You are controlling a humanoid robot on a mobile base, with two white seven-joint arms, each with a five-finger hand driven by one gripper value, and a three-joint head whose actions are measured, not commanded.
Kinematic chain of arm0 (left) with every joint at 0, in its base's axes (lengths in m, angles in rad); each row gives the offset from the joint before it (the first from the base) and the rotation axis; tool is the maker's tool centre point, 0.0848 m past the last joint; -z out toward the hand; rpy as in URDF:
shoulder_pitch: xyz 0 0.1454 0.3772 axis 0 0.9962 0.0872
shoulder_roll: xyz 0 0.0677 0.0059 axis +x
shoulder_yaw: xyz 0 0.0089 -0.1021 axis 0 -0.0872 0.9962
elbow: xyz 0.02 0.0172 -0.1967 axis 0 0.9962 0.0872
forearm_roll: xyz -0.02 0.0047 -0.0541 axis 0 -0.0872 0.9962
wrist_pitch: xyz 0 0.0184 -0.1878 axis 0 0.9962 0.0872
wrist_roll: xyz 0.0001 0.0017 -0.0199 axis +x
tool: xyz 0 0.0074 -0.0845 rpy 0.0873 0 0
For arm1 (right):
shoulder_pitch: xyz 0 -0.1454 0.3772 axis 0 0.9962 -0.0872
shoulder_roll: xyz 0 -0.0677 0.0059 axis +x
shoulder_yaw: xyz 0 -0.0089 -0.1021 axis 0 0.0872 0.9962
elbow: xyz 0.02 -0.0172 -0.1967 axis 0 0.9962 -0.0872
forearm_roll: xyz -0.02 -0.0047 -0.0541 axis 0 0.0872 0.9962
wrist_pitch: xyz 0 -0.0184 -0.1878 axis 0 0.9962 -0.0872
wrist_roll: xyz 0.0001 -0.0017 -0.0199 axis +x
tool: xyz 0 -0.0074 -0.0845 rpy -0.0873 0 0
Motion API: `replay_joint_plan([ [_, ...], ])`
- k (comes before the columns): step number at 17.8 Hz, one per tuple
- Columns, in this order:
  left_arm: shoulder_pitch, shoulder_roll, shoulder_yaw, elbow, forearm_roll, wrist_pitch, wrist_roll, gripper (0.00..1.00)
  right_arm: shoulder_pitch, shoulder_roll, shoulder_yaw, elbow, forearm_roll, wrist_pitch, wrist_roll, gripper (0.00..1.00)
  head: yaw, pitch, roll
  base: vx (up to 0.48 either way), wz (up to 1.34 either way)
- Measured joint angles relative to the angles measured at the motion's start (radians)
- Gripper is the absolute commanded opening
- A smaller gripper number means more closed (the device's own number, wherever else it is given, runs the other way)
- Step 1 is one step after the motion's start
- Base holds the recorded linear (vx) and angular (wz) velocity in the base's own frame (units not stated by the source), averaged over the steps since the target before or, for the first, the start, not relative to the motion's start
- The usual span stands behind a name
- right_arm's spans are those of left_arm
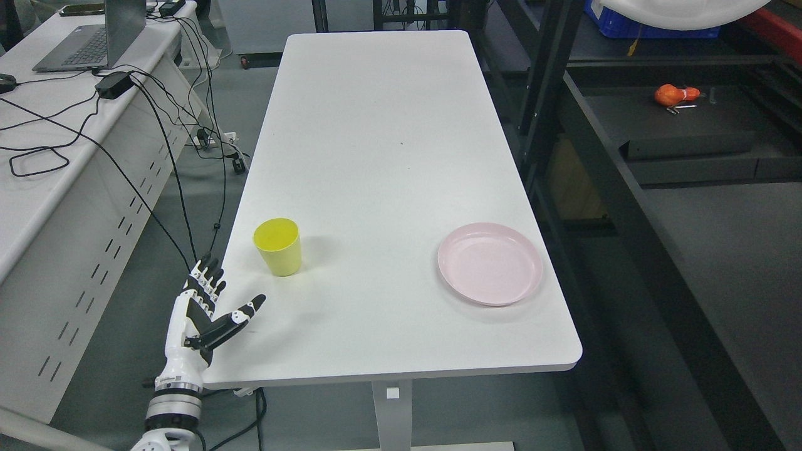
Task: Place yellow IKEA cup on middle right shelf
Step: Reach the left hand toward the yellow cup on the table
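Our left hand point(203, 313) hangs with fingers spread, empty, at the white table's point(376, 138) near corner. The yellow cup point(277, 247) stands upright just ahead and right of it. We judge it light, stiff, smooth plastic; grasp round the wall. Dark shelving point(683, 131) stands far to the right.

Nothing here can be read. The yellow cup point(277, 247) shows a plain wall with no mark or brand facing this way, and the pink plate point(490, 264) is bare. The white table point(376, 125) carries no label. The laptop point(94, 37) on the side desk point(37, 188) is turned away, and its keys are too small and blurred to make out. The blue crate point(651, 28) at the top right shows no lettering.
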Motion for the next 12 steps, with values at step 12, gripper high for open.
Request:
replay_joint_plan([
  [12,-0.230,0.001,-0.007,0.224,-0.001,0.001,-0.015,0.99,0.000,0.000,0.000,0.000,0.000,0.000,0.000,0.99,0.0000,0.000,0.000,0.004,0.00],
])
